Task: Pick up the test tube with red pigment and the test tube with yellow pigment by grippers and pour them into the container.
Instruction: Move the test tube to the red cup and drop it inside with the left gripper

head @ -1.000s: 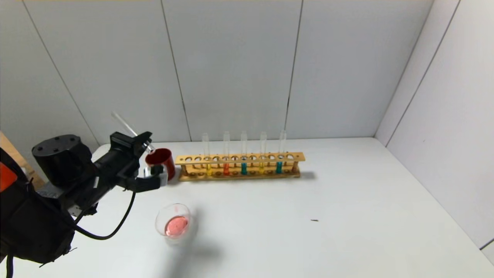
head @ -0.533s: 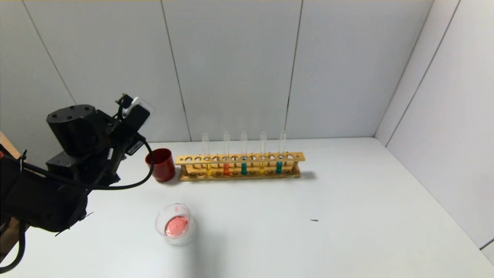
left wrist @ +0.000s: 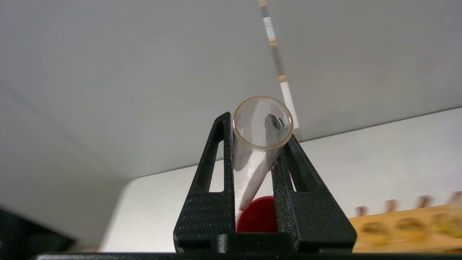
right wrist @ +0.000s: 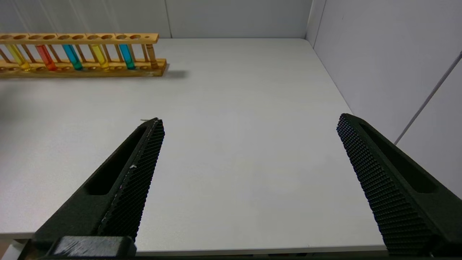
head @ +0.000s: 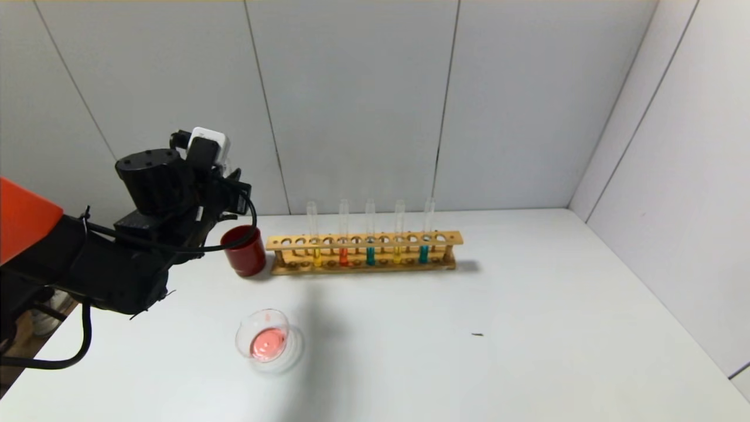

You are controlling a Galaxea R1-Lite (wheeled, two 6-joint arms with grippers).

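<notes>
1. An emptied glass tube [left wrist: 260, 144], clear with only a faint film inside, sits clamped between the fingers of the left gripper [left wrist: 258, 159], raised over the desk's far left corner, above the red cup [head: 244, 250].
2. Only the left wrist view shows that tube plainly, open mouth toward the lens, with the cup's red rim [left wrist: 258, 218] showing below it; in the head view the left gripper [head: 225, 187] is mostly a dark mass of arm and cable, the tube hardly showing.
3. The glass dish [head: 265, 340] stands near the desk's front left, holding a pool of pink-red liquid; no wrist view shows it.
4. The wooden rack [head: 363, 253] lies along the far edge, just beside the cup, carrying five upright tubes: yellow [head: 316, 256], orange-red [head: 343, 256], teal [head: 370, 255], yellow [head: 397, 254], teal [head: 423, 254].
5. The right gripper [right wrist: 249, 144] appears in its own wrist view alone, fingers spread wide and holding nothing, raised over the desk's [right wrist: 234, 108] front right, well apart from the rack [right wrist: 83, 68].
6. A small dark speck [head: 477, 334] lies on the bare desk [head: 527, 328] right of centre.
</notes>
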